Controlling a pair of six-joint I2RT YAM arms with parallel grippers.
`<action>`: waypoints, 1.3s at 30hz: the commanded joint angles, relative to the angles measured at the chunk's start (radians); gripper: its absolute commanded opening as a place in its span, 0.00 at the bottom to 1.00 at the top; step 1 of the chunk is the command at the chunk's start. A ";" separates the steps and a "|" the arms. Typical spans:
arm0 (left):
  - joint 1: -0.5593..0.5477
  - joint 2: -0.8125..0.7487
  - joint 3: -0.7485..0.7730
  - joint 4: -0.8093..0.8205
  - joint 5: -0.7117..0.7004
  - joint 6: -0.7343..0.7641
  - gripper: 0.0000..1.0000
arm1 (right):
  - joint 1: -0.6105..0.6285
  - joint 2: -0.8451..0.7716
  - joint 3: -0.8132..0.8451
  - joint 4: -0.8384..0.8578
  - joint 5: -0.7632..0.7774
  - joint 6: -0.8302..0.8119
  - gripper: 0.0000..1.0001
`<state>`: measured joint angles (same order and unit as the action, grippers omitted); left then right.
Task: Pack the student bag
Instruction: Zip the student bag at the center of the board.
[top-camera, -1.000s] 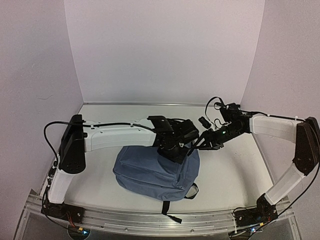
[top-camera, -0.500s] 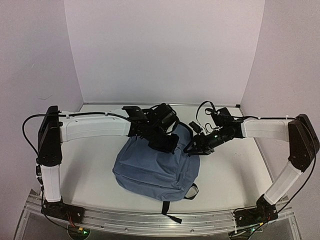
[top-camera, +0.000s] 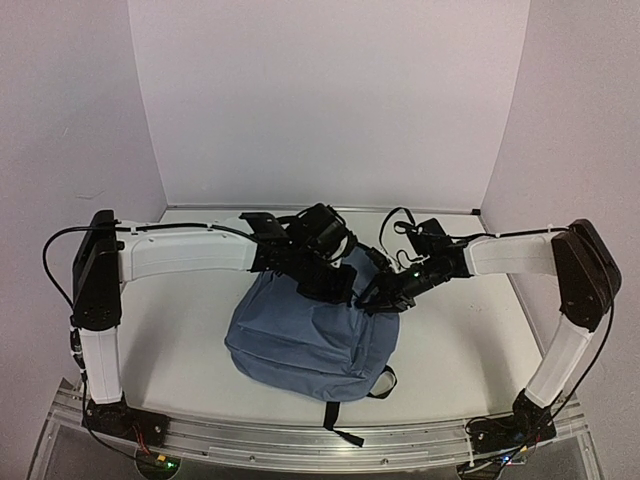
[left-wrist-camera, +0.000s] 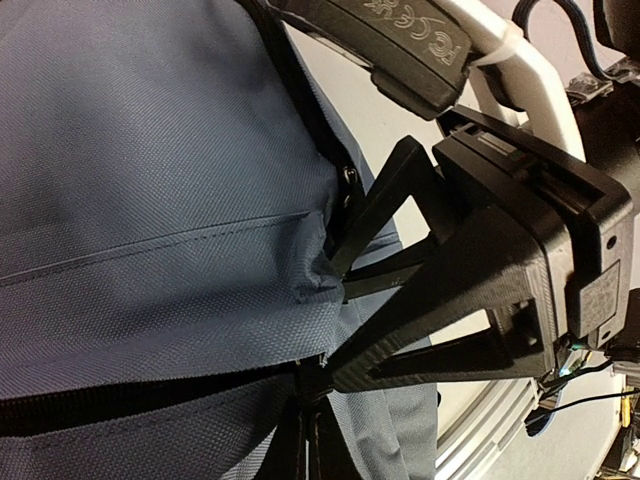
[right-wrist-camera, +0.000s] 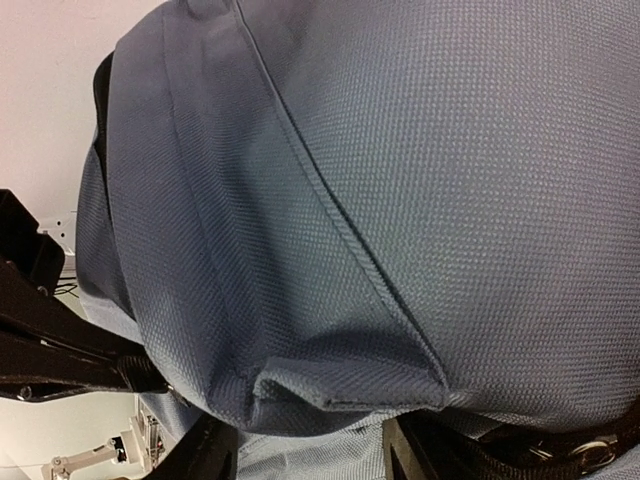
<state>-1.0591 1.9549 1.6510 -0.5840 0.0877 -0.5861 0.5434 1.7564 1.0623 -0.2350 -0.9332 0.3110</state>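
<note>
Both tools meet at the bag's (top-camera: 310, 335) far right edge. The left tool pinches a fabric fold; the right tool is still half open. Lift gently, keeping tools apart.

Both arms reach inward, left tool (top-camera: 335, 285) and right tool (top-camera: 375, 297) meeting, only the left pinching fabric.

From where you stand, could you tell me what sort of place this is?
Probably a lab robot test cell: plain white enclosure walls, a white table with an aluminium rail, and only a soft blue-grey fabric backpack.
</note>
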 joint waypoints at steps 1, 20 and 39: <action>0.012 -0.065 -0.009 0.038 0.014 -0.015 0.00 | 0.011 0.018 0.055 0.085 -0.004 0.021 0.42; 0.044 -0.138 -0.014 -0.130 -0.144 -0.007 0.00 | -0.017 -0.077 0.000 0.047 0.111 -0.004 0.00; 0.180 -0.306 -0.171 -0.240 -0.215 0.021 0.00 | -0.062 -0.123 -0.037 -0.066 0.267 -0.084 0.00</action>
<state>-0.9295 1.7496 1.5154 -0.7383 -0.0550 -0.5864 0.5343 1.6755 1.0443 -0.2433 -0.8014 0.2578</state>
